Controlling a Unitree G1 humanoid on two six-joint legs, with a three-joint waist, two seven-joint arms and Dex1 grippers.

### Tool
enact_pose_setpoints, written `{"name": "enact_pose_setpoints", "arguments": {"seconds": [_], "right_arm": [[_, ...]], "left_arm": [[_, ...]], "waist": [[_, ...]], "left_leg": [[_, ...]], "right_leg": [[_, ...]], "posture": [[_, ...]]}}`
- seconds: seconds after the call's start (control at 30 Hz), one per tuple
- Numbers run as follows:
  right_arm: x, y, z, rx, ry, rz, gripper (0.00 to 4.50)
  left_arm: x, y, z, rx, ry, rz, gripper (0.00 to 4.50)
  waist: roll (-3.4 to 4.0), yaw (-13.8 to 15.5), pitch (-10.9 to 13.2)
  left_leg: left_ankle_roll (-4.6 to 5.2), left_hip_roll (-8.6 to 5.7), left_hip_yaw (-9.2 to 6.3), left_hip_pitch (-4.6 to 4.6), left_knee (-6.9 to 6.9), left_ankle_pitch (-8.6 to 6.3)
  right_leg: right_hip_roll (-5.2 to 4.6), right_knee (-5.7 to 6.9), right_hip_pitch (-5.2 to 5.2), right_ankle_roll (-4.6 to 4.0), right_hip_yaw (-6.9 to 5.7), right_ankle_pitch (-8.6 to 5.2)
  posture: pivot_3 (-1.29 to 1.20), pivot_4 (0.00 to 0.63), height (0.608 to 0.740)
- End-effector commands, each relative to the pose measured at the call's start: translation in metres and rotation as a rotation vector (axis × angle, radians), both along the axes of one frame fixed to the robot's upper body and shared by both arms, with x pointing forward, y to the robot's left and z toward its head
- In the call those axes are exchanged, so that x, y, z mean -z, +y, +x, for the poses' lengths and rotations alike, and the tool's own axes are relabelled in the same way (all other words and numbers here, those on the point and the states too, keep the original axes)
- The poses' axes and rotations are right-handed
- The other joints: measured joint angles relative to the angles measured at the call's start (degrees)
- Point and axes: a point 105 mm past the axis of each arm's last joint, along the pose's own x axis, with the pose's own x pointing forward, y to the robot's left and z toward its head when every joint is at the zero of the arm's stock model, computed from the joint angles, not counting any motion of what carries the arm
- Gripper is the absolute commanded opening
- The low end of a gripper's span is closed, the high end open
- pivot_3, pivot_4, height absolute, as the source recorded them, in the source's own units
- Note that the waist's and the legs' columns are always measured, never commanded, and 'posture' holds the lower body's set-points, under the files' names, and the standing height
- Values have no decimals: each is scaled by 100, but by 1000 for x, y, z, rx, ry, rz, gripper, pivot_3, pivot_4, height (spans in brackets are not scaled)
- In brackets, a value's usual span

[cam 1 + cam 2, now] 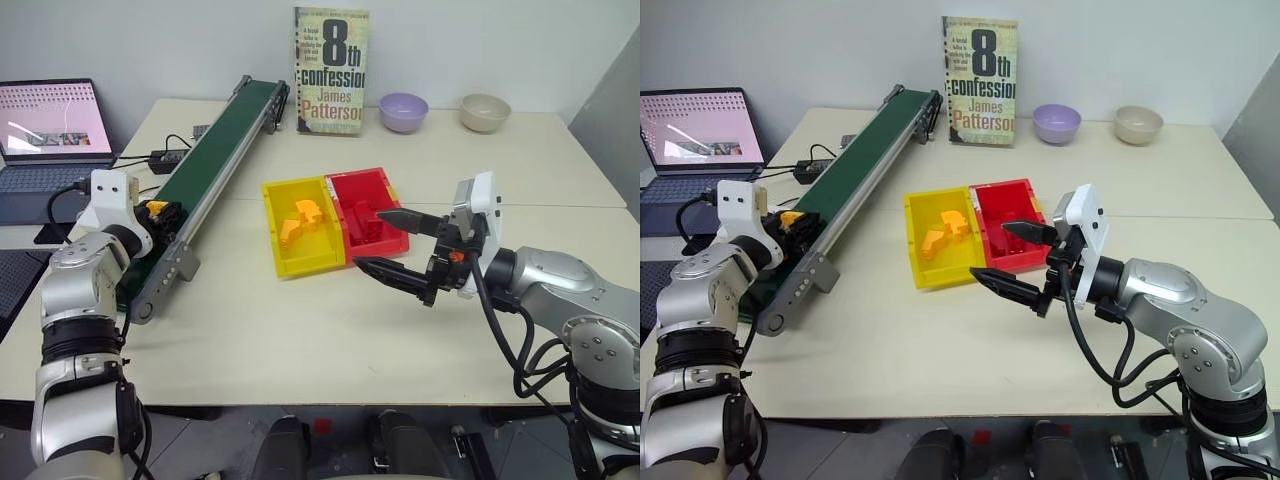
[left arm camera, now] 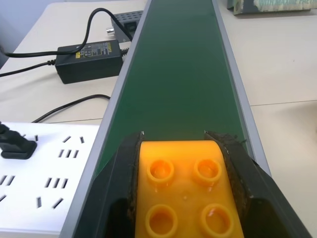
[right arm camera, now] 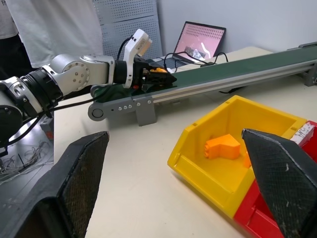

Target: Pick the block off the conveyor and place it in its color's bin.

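Left wrist view showed left gripper (image 2: 179, 198) fingers pinching block (image 2: 185, 191) over conveyor (image 2: 178, 74). Right gripper (image 1: 392, 242) fingers spread. Advice: lift straight, then swing toward bin (image 1: 278, 255) at 3 o'clock.

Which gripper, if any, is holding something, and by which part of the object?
The left gripper is shut on the yellow-orange block, one finger on each of its opposite sides, over the conveyor. The right gripper is open and holds nothing.

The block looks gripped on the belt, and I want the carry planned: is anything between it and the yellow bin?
Nothing visible blocks the way. The left tool holds the block over the conveyor; bare table lies between the conveyor's frame and the yellow bin. The right tool hovers beyond, by the red bin.
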Motion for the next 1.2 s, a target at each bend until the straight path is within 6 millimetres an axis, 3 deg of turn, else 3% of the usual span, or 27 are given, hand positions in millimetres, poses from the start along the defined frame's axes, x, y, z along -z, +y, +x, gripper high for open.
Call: {"name": "enact_pose_setpoints", "arguments": {"seconds": [0.03, 0.1, 0.23, 0.33, 0.37, 0.43, 0.5, 0.63, 0.83, 0.87, 1.2], "right_arm": [[-10, 0, -1, -4, -54, 16, 4500], [-10, -1, 0, 11, -61, 4, 4500], [-5, -7, 5, 79, -82, -49, 4500], [5, -23, 18, 279, -125, -148, 4500], [7, -25, 20, 317, -129, -158, 4500], [11, -21, 15, 312, -112, -139, 4500], [19, -18, 4, 297, -88, -139, 4500], [26, -21, -3, 301, -67, -145, 4500], [26, -21, -7, 320, -62, -137, 4500], [27, -21, -9, 321, -60, -136, 4500], [28, -26, -11, 359, -52, -137, 4500]], "left_arm": [[-27, 5, -4, -14, -75, 26, 1533], [-34, -4, -2, 25, -87, 24, 1533], [-57, -44, 4, 205, -126, 11, 1533], [-73, -96, 8, 430, -139, 22, 1533], [-75, -105, 8, 472, -136, 24, 1533], [-76, -129, 9, 579, -127, 59, 1533], [-71, -167, 9, 751, -104, 117, 1533], [-51, -198, 12, 915, -50, 245, 1533], [-33, -202, 22, 958, -21, 320, 1533], [-33, -202, 24, 957, -16, 314, 2233], [-38, -205, 30, 979, -47, 294, 4207]], "waist": [[0, -1, 0], [0, 0, 0], [0, 19, 0], [-4, 95, -2], [-4, 104, -2], [-2, 98, -1], [-3, 77, -2], [-1, 79, -1], [-1, -22, 0], [-1, -18, 0], [-1, -1, 0]], "left_leg": [[0, 0, 0, 0, 0, 0], [0, -1, 0, -1, 0, 0], [0, -3, -1, -4, 0, 0], [0, -11, -4, -10, 2, 0], [0, -14, -4, -11, 3, 0], [0, -16, 15, -9, 3, 0], [0, -16, 25, -6, 2, 0], [0, -16, 18, -10, 1, 0], [1, -7, 23, 0, 1, -1], [1, -6, 22, -1, 1, -1], [2, -5, 17, -11, 2, -1]], "right_leg": [[0, -1, 0, 0, 0, 0], [0, -1, 0, 0, 0, 0], [0, -3, 0, 0, 0, 0], [14, -5, 0, 0, -3, 0], [14, -9, 1, 0, -3, 0], [14, -9, -1, 0, 0, 0], [14, -10, -4, 0, 6, 0], [23, -8, -5, 0, 2, -1], [38, -4, -5, 0, 5, -1], [46, -6, -6, -2, 5, 0], [39, -12, -7, -4, 3, -2]], "posture": [[0, 150, 740], [0, 150, 740], [0, 150, 740], [0, 150, 740], [0, 150, 740], [0, 150, 740], [0, 150, 740], [0, 150, 740], [0, 150, 740], [0, 150, 740], [0, 150, 740]]}}
